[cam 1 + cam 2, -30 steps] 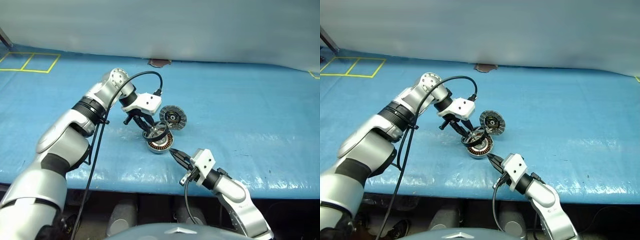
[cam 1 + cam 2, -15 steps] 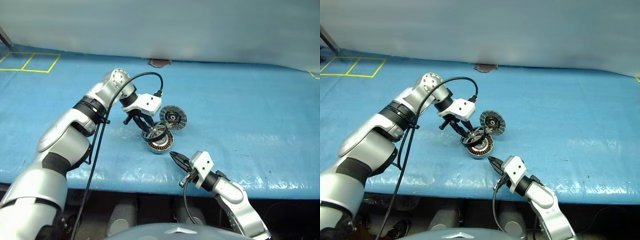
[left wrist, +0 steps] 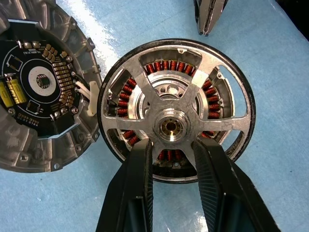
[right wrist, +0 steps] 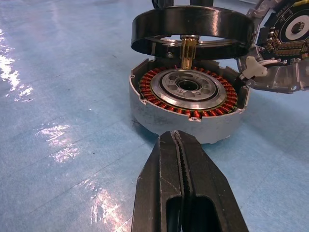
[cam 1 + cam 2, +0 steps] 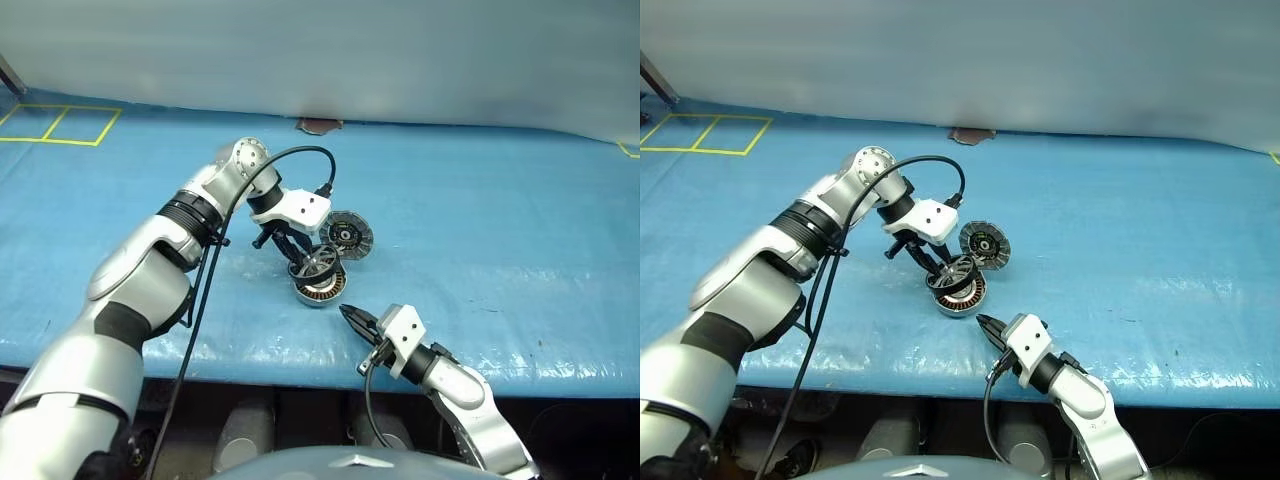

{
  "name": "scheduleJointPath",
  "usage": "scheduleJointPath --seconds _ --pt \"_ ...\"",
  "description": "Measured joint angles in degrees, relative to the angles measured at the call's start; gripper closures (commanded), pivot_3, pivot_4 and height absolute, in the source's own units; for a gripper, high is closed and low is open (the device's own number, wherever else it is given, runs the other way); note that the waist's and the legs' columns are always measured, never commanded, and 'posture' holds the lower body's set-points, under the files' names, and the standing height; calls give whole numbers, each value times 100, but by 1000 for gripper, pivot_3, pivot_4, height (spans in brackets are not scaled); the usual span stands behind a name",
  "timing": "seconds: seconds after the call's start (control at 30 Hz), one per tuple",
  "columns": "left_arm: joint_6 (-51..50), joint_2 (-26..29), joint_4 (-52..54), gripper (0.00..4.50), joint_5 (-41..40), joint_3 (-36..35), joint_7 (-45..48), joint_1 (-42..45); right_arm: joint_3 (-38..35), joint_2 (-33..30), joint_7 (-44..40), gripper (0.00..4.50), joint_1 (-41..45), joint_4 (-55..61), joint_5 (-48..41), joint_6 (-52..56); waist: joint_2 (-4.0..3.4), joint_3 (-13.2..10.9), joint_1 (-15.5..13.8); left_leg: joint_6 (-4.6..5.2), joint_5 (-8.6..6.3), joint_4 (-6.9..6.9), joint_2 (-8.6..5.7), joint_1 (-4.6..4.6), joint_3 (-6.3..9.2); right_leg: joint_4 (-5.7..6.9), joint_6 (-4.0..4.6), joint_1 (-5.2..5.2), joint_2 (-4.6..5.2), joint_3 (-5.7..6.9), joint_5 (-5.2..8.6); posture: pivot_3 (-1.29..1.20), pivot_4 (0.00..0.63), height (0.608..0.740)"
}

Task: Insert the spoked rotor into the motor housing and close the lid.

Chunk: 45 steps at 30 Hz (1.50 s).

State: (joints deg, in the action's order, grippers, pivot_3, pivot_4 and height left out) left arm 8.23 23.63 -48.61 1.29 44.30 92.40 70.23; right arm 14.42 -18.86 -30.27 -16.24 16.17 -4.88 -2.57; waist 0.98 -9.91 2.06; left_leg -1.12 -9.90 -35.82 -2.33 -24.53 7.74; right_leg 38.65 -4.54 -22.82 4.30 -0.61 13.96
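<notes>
Head views: one spoked rotor point(image 5: 316, 266) hangs from the left gripper point(image 5: 306, 262) directly over one motor housing point(image 5: 319, 291) on the blue table cover point(image 5: 480, 220). One lid point(image 5: 346, 235) stands tilted open at the housing's far side. The right gripper point(image 5: 352, 319) waits near the table's front edge, just short of the housing, fingers pressed together. Compared with a second ago, the left elbow has swung further over the table, while rotor and housing sit where they were; the right gripper has drawn back slightly from the housing.

Left wrist view: looking straight down through the rotor point(image 3: 176, 108), the coppery windings show between six silvery spokes. The two fingers point(image 3: 137, 193) pinch the rotor below the hub. The lid's point(image 3: 41, 87) inner face carries a dark circuit board, which the head views cannot resolve.

Right wrist view: from the side, a clear gap separates the rotor's dark ring point(image 4: 193, 26) from the housing point(image 4: 188, 104); its brass shaft points at the centre hole. The closed fingers point(image 4: 181, 193) show a toothed seam.
</notes>
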Motion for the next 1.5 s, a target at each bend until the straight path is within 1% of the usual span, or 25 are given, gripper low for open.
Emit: scheduleJointPath --seconds 0.3,0.73,1.07,1.13,1.23,1.5 --pt "109 -57 -49 3578 79 -2 0 3 0 23 49 4469 0 -8 16 -5 0 0 1 0 0 0 0 0 0 1 -1 0 0 0 0 0 150 740" --pt "237 -153 -237 3578 312 -250 0 11 0 23 50 4469 0 -23 33 -7 0 0 1 0 0 -1 0 0 0 2 0 0 0 0 0 0 150 740" --pt "350 -186 -277 3578 455 -309 0 19 2 24 57 4469 0 -28 105 -7 0 0 2 0 0 -2 0 1 0 3 -1 0 0 0 -1 0 150 740" --pt "352 -184 -283 2834 440 -289 0 26 2 26 58 4500 0 -28 115 -8 0 0 2 0 0 -2 0 1 0 3 -1 0 0 0 -1 0 150 740" --pt "354 -162 -290 1970 445 -264 0 28 2 31 58 4500 0 -28 121 -7 0 0 0 0 0 -2 0 0 0 3 -1 0 0 0 -1 0 150 740" --pt "219 -170 -289 1970 435 -344 0 28 1 35 60 4500 1 -28 127 -7 0 0 0 0 0 -2 0 0 0 3 -1 0 0 0 -1 0 150 740"
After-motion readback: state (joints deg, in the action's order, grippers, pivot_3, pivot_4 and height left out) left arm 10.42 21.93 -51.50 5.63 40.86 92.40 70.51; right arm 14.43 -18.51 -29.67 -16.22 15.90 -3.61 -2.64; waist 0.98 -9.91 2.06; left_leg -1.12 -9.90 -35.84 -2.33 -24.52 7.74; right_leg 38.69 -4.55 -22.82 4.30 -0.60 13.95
